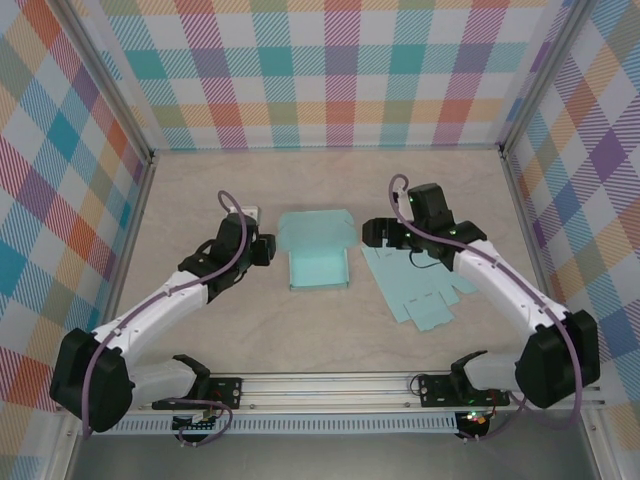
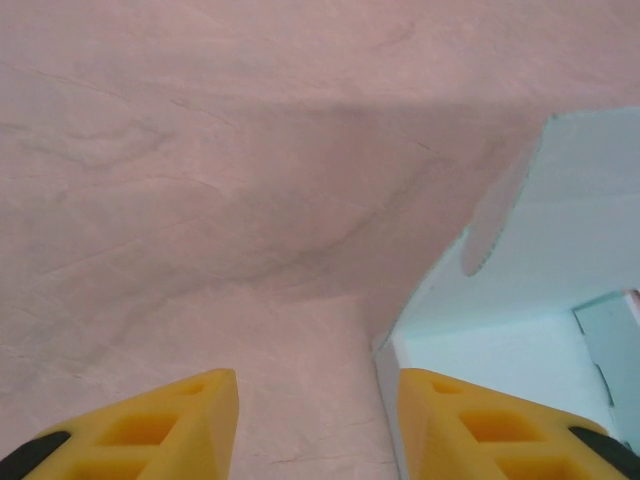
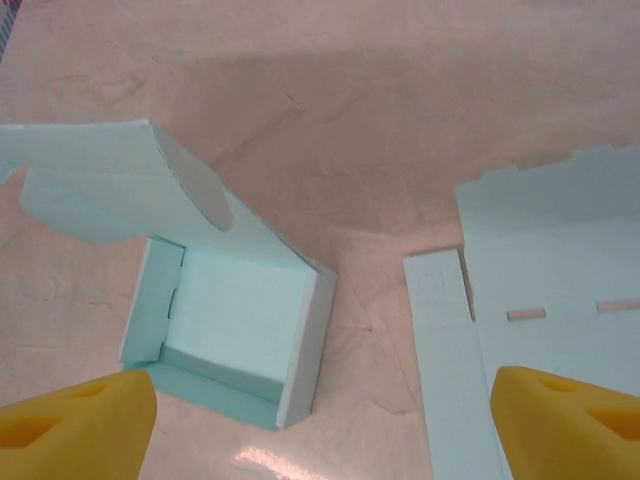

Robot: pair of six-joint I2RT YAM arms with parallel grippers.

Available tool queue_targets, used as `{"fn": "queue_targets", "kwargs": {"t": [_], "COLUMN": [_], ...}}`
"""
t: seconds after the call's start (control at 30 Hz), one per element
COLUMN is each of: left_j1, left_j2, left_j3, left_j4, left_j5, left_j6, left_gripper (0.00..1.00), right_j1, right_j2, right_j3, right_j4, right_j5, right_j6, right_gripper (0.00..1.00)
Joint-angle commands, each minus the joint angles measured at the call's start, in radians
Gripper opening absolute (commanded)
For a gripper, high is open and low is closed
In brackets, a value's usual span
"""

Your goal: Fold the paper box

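Overhead view, left to right.

Left hand (image 1: 267,248): raised over the counter (image 1: 330,335), just beside the left wall of the paper box (image 1: 318,265) and pointing toward it. In its wrist view the left hand (image 2: 318,430) is released. The two yellow fingers (image 2: 190,420) stand apart with nothing pinched between them. I see bare counter (image 2: 200,200) under the gap. The near corner of the paper box (image 2: 560,250) comes up right against the inner edge of the right-side finger. I cannot tell whether they touch.

Paper box: middle of the counter, between the two hands, partly formed. The side walls stand upright around a pale teal floor. The lid flap (image 1: 318,222) lies at the far end. In the right wrist view the paper box (image 3: 235,320) is an open tray, with the lid flap (image 3: 100,185) raised and leaning.

Flat blank (image 1: 415,290): a second teal sheet, unfolded, lying on the counter to the right of the box, apart from it. Slots and tabs are visible (image 3: 560,270).

Right hand (image 1: 372,232): near the box's far-right corner, over the blank's far edge. The right hand (image 3: 325,430) is released, fingers spread wide, grasping nothing.
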Motion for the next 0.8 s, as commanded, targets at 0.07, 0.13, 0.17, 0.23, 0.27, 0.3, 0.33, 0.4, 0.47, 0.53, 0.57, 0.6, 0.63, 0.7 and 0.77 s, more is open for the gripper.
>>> {"fn": "queue_targets", "kwargs": {"t": [0.07,0.13,0.17,0.23,0.27,0.3,0.33,0.4,0.47,0.53,0.57,0.6,0.63,0.7,0.77], "left_j1": [0.005,0.007,0.010,0.014,0.014,0.016,0.016,0.017,0.017,0.019,0.020,0.021,0.022,0.022,0.022], "left_j2": [0.052,0.076,0.091,0.118,0.132,0.141,0.150,0.162,0.175,0.188,0.196,0.200,0.207,0.221,0.236], "left_j3": [-0.001,0.000,0.006,0.026,0.035,0.041,0.047,0.054,0.061,0.068,0.072,0.075,0.078,0.088,0.098], "left_j4": [0.149,0.165,0.166,0.158,0.156,0.154,0.151,0.145,0.139,0.134,0.134,0.135,0.138,0.137,0.132], "left_j5": [0.118,0.110,0.118,0.120,0.121,0.118,0.111,0.107,0.100,0.092,0.091,0.092,0.094,0.098,0.097], "left_j6": [0.073,0.097,0.112,0.131,0.141,0.145,0.149,0.158,0.163,0.166,0.169,0.169,0.170,0.171,0.170], "left_gripper": [0.46,0.46,0.46,0.46,0.46,0.46,0.46,0.46,0.46,0.46,0.45,0.44,0.42,0.38,0.36], "right_j1": [0.008,0.011,0.012,0.018,0.022,0.026,0.033,0.044,0.051,0.054,0.054,0.055,0.057,0.060,0.064], "right_j2": [0.115,0.152,0.169,0.199,0.213,0.225,0.239,0.264,0.293,0.322,0.338,0.351,0.363,0.383,0.392], "right_j3": [0.095,0.118,0.132,0.152,0.161,0.168,0.177,0.193,0.211,0.229,0.238,0.245,0.254,0.265,0.269], "right_j4": [0.040,0.045,0.046,0.048,0.048,0.047,0.044,0.037,0.029,0.022,0.017,0.012,0.008,0.002,0.002], "right_j5": [-0.066,-0.074,-0.084,-0.103,-0.111,-0.115,-0.118,-0.120,-0.115,-0.112,-0.112,-0.112,-0.108,-0.108,-0.108], "right_j6": [-0.079,-0.092,-0.099,-0.114,-0.125,-0.134,-0.147,-0.167,-0.175,-0.178,-0.180,-0.180,-0.181,-0.178,-0.175], "right_gripper": [0.85,0.84,0.82,0.80,0.80,0.80,0.80,0.80,0.80,0.78,0.77,0.76,0.74,0.69,0.65]}}
